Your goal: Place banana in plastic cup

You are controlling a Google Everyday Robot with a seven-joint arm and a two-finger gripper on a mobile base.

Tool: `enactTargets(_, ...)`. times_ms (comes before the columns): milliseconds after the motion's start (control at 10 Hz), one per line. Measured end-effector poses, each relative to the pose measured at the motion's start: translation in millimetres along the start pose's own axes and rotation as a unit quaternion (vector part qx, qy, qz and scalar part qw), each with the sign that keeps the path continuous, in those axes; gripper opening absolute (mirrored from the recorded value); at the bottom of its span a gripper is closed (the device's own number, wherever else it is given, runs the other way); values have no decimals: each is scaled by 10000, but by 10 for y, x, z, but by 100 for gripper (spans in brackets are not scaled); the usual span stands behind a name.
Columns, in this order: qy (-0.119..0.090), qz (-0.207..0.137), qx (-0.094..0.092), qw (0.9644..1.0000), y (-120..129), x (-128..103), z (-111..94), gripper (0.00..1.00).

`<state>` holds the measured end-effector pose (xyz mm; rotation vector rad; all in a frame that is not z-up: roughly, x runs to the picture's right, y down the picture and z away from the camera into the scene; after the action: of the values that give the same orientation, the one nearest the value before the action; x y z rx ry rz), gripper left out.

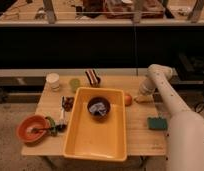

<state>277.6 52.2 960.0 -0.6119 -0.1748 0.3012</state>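
- Grasping step: end effector (140, 98) closed low on the desk (145, 135), beside the orange fruit (127, 99); banana hidden.
- Next: lift, carry leftward to plastic cup (75, 84).

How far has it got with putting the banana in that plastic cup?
Nothing looks finished: the plastic cup stands at the back left, with no banana sticking out. In hand: the gripper is shut, low by the orange fruit at the right; whether it holds the banana I cannot tell. Left: carry it over and drop it in.

Dim warm overhead light, dark background, faint soft shadows.
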Motion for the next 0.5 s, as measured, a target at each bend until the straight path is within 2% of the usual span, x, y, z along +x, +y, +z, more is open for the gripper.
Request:
enactTargets(100,-55,30,50,10000,-20,-9,-92,0)
enactTargets(300,-220,51,252,9994,-85,-72,-457,0)
enactTargets(500,-471,17,513,9976,-173,-209,-976,0)
